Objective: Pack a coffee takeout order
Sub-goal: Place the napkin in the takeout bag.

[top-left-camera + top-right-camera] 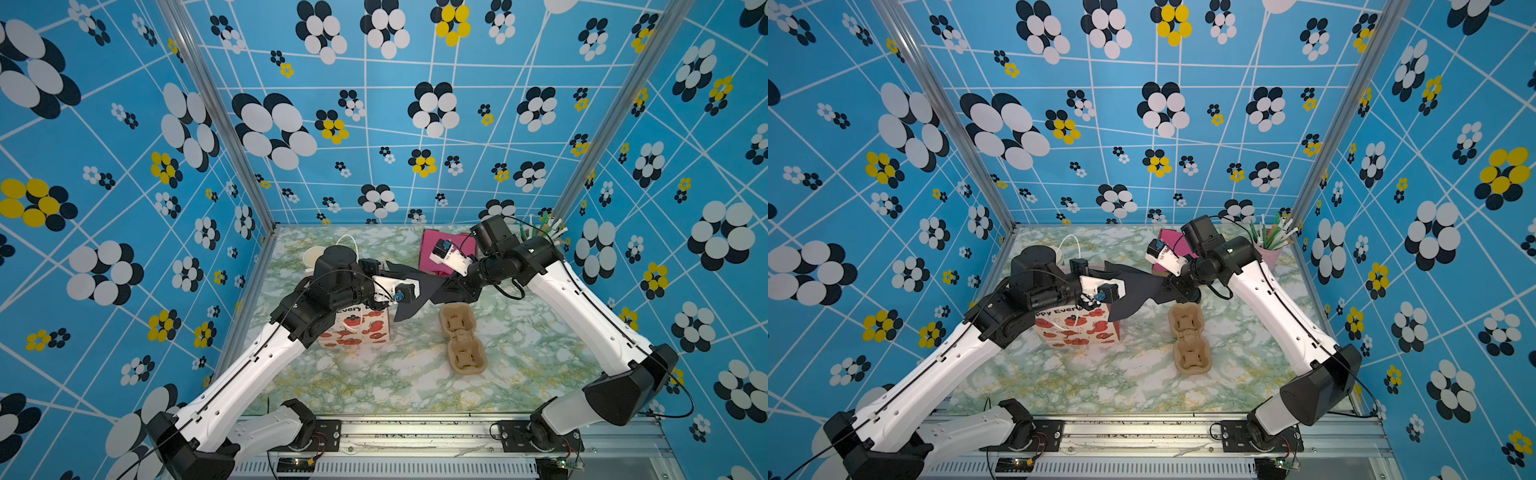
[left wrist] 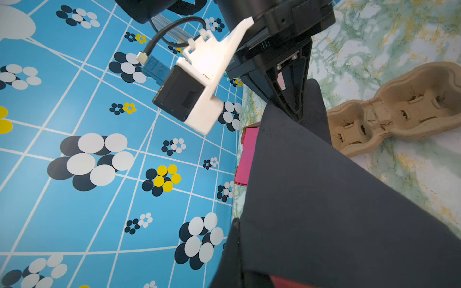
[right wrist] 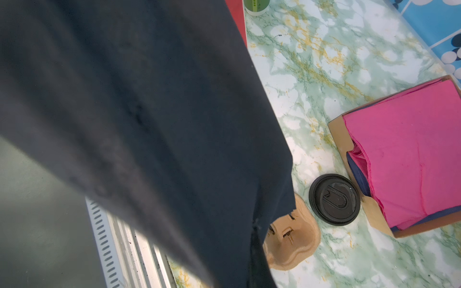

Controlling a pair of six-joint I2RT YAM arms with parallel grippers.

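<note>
Black napkin (image 3: pixel 149 112): held aloft, stretched between the two arms above the marbled table (image 1: pixel 374 374) (it fills most of the right wrist view). Right gripper (image 2: pixel 295 112): jaws closed, pinching one corner of the black napkin. Left gripper (image 1: pixel 415 289): closed on the opposite edge, above the printed gift bag (image 1: pixel 357 328). Black lid (image 3: pixel 334 199): flat on the table, just beside the cardboard box (image 3: pixel 374 214) of pink napkins (image 3: pixel 411 149), near the pulp cup carrier (image 1: pixel 461 340). White paper cup (image 1: pixel 313 254): upright at the back, behind the left arm; lettering not legible.
</note>
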